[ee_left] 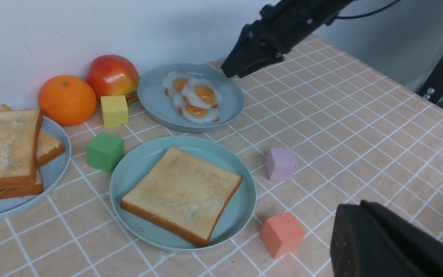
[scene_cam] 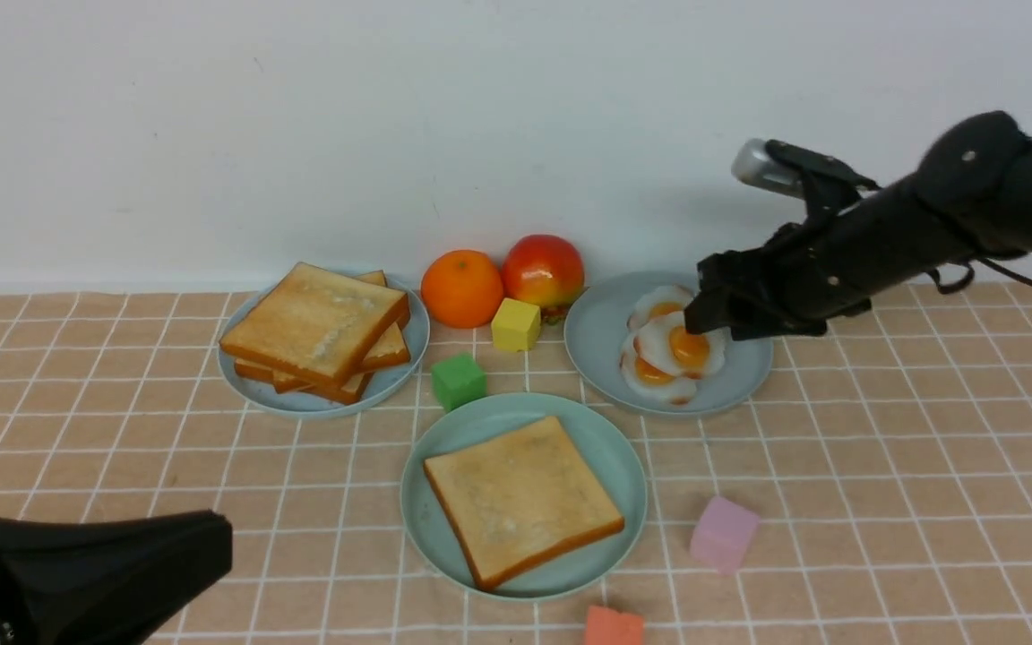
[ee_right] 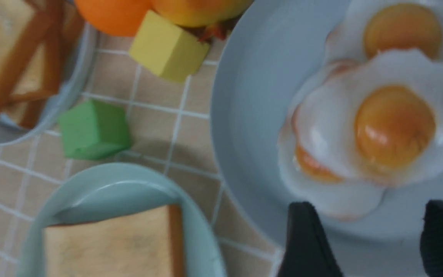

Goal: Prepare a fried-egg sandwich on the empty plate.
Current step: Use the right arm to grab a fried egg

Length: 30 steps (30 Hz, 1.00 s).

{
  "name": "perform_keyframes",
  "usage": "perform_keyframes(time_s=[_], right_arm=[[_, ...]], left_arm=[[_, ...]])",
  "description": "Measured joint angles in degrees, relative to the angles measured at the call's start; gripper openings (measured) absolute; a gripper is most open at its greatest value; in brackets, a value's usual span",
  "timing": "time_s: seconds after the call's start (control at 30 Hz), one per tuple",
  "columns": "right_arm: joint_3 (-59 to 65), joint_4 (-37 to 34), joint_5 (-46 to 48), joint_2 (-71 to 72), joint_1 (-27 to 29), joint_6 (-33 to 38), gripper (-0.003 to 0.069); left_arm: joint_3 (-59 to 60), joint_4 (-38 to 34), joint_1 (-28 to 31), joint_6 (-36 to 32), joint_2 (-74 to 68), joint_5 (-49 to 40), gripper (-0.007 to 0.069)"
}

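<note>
Though unclear from front, right tool (ee_right: 369,221) stands parted.

Surface finishes, mint-green plate (scene_cam: 621,459) as reference
Plate smooth, satin; toast slice (scene_cam: 520,497) on it matt, porous; fried eggs (scene_cam: 673,349) behind it glossy.

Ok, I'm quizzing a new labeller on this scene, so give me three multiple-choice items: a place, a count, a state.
1. Where is the green cube? A on the egg plate; B on the cloth beside the mint plate; C on the toast stack.
2. How many fried eggs are there? A two; B three; C five.
3. The right tool is: A shut on toast; B shut on an egg; C open.
B, it sits on the cloth by that plate's rim; B, three can be counted; C, its fingers stand apart with nothing between.
</note>
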<state>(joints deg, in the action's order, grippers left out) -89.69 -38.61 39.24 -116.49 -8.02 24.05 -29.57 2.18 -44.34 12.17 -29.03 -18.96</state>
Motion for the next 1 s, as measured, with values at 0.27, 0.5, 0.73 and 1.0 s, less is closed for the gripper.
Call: perform_keyframes(time_s=[0.27,0.5,0.73,1.0], right_arm=[[-3.89,4.43,1.03,-2.03,0.68,-6.77,0.0523],[-3.88,3.57,-2.24,-5.95,1.05,-7.92,0.0546],[-4.36,-1.25,-5.73,-8.06,1.05,-6.85,0.0546],[-5.51,-2.37,-7.88,-11.32,1.05,-6.36,0.0547]], left_arm=[[0.0,0.0,0.0,0.0,0.0,-0.24,-0.0013],[0.0,0.0,0.0,0.0,0.0,-0.31,-0.0013],[0.0,-0.88,0.0,0.0,0.0,0.0,-0.0013],[0.0,-1.52,0.0,0.0,0.0,0.23,-0.0013]])
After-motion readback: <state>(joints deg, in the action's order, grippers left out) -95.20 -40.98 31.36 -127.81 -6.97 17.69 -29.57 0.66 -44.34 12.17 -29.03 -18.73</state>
